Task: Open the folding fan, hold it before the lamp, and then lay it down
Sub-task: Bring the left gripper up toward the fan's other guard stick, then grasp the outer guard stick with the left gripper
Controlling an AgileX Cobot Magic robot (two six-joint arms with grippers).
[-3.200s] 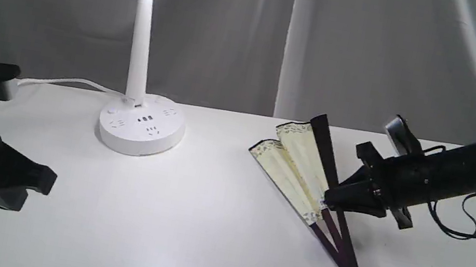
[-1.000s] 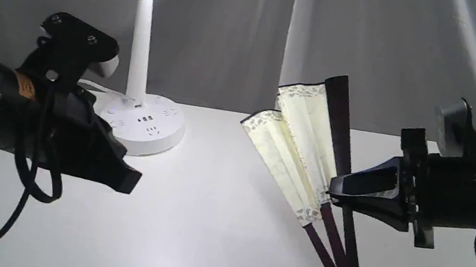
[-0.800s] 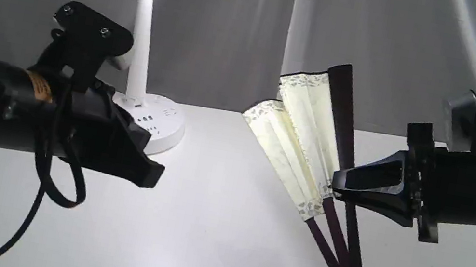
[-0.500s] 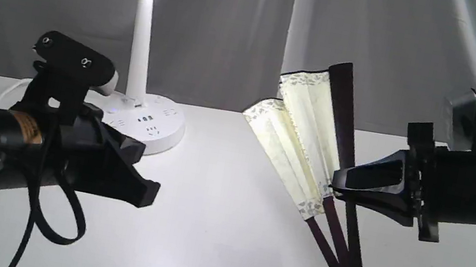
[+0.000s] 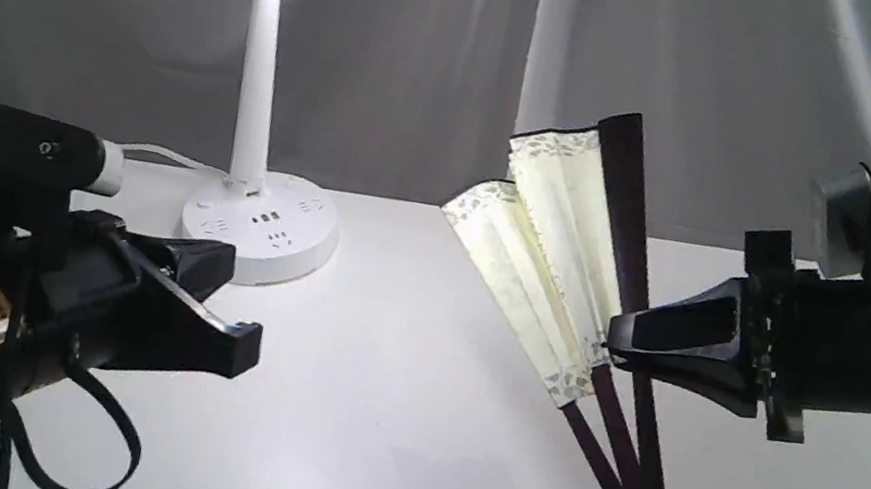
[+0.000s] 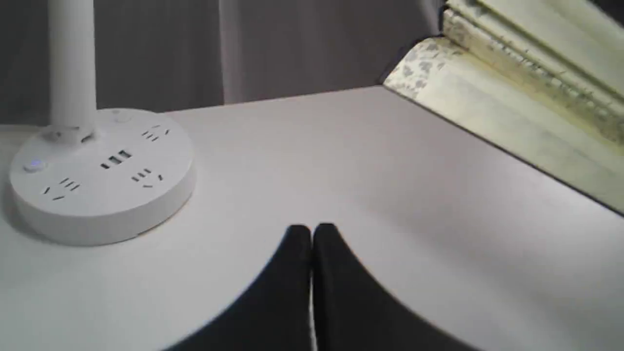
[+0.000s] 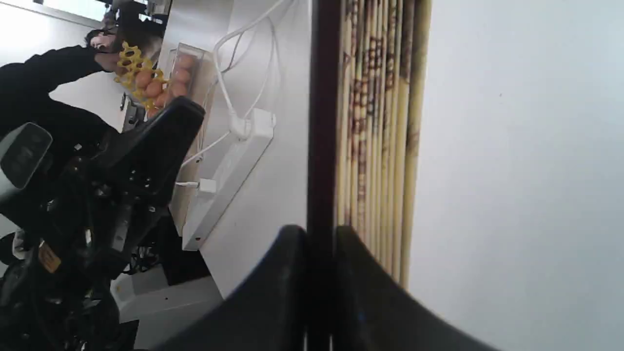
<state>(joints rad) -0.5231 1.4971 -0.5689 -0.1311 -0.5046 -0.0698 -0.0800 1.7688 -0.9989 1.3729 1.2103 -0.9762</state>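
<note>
1. My right gripper (image 5: 610,347) is clamped on the dark outer guard of the folding fan (image 5: 553,238), just where the paper ends.
2. The fan stands steeply tilted and only partly spread (its pleats sit in two bunches), with its pivot end low over the table (image 5: 370,412).
3. It is well to the right of the lamp (image 5: 260,70).
4. My left gripper (image 6: 310,229) hovers near the lamp's round base, fingers pressed together and empty.
</note>
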